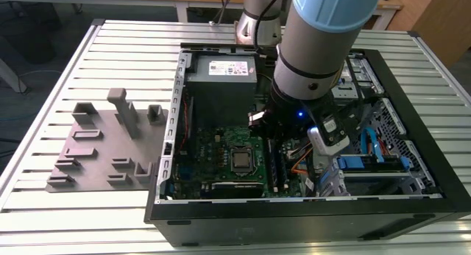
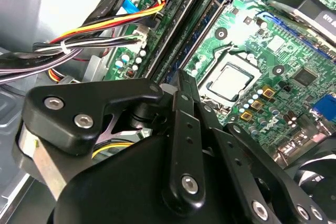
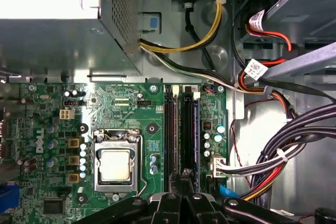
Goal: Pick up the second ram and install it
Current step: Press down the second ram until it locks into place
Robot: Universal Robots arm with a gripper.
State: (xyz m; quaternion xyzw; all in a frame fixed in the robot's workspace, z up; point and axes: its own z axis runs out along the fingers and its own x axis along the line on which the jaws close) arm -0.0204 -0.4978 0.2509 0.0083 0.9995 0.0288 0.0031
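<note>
My gripper is low inside the open computer case, over the far part of the two memory slots on the green motherboard. Its black fingers are pressed together with nothing visible between them. A thin dark strip stands edge-on in the slot directly under the fingertips; it looks like the second ram, seated, but I cannot tell for sure. In the exterior view the gripper hangs from the arm above the slots.
The CPU socket lies beside the slots. Cable bundles crowd the other side. The power supply fills the case's far end, drive bays the exterior view's right. A grey holder fixture sits on the slatted table.
</note>
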